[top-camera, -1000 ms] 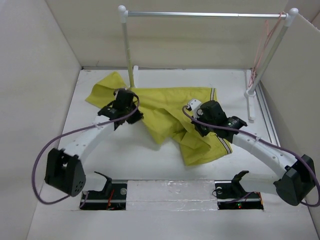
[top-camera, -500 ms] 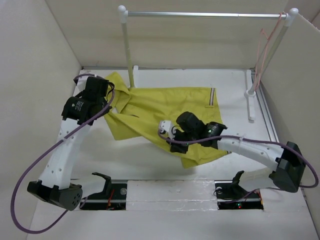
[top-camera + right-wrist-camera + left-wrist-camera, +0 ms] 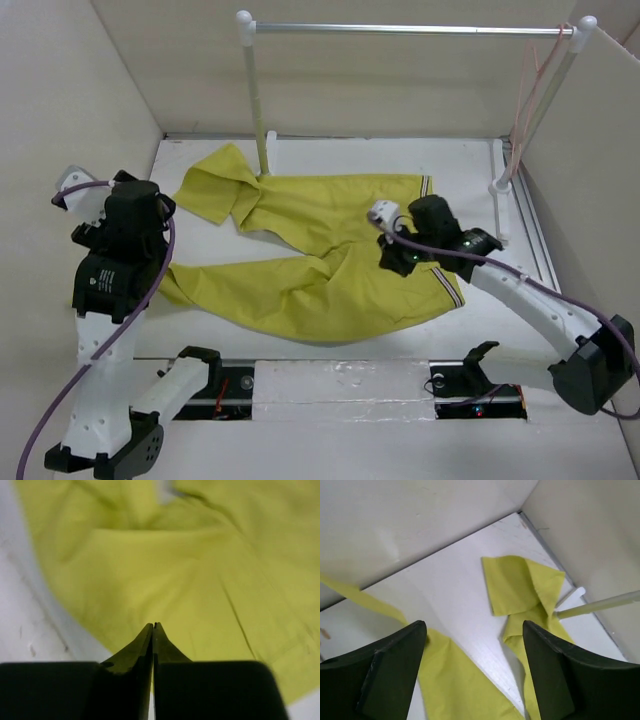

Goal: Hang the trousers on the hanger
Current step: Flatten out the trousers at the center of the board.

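Top external view: the trousers [image 3: 330, 270] are lying spread out on the worktop [image 3: 450, 160]. One leg is stretching toward the left wall, and the other is folding over itself near the foot of the stand [image 3: 400, 29]. The striped waistband is facing right. The hanger [image 3: 527, 95] is dangling from the right end of the stand's rail, well apart from the cloth, and neither arm is near it.

Left wrist view: the left end effector [image 3: 473, 630] is hovering high over the left side of the worktop. Its fingers are standing wide apart with nothing between them, so it is released.

Right wrist view: the right end effector [image 3: 152, 630] is pointing down at the yellow cloth near the waist end. Its fingers are pressing together tip to tip with no fold showing between them, so it is clenched on nothing, as far as I can see.

Progress, my reading: the garment is looking flattened and ready, but nothing is on the hanger yet. Fetching the hanger and draping the trousers over its bar are both still waiting.
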Controlling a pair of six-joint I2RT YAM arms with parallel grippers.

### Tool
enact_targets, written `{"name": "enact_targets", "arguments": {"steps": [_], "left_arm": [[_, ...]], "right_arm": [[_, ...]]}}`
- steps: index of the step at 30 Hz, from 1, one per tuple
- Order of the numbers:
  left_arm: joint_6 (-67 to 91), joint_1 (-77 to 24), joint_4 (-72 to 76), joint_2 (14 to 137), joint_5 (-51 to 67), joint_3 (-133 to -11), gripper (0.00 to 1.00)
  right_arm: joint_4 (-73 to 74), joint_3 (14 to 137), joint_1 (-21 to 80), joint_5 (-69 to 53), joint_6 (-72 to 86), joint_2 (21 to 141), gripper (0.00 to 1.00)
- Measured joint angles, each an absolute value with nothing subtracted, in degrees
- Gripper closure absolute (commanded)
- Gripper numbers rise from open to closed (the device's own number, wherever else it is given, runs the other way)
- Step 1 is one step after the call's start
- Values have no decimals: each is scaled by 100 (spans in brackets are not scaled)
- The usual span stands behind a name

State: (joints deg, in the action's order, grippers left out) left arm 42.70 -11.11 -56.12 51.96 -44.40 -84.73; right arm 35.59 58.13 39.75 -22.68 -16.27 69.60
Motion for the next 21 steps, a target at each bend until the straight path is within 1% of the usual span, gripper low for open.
{"name": "enact_targets", "arguments": {"steps": [3,5,6,7,8,9,12,14,17,19,21], "left_arm": [[4252,-1111,-5262,5341,-4309,-8348,26],[4178,-1111,-5068,5500,-4145,-8250,28],[4117,-1111,-4925,5570,-4007,-8180,28],[4042,-1111,-4788,5634,-3844,-8099,29],[3979,-1118,-4622,5719,-3662,-7985,32],[3933,-1149,-4449,5806,-3472,-7837,34],[3791,-1422,-4018,6136,-2764,-7413,37],[3704,-1579,-3693,6416,-2200,-7190,37],[3575,-1990,-3199,6871,-1737,-6914,37],[3509,-2412,-3000,7207,-1538,-6897,37],[3476,-2705,-2740,7463,-1184,-6873,37]], "right_arm": [[3382,5382,2921,-1675,-1275,6563,100],[3308,5011,2497,-1278,-1017,6230,79],[3306,4845,2309,-1116,-902,6060,56],[3315,4668,2086,-985,-788,5850,46],[3301,4499,1837,-873,-701,5640,40],[3291,4342,1575,-768,-631,5435,30],[3208,3968,657,-604,-469,5122,24],[3138,3771,67,-613,-449,5218,21],[2836,3459,-611,-860,-493,5756,20],[2753,3341,-812,-1142,-537,6302,19],[2541,3236,-860,-1531,-578,6794,20]]}}
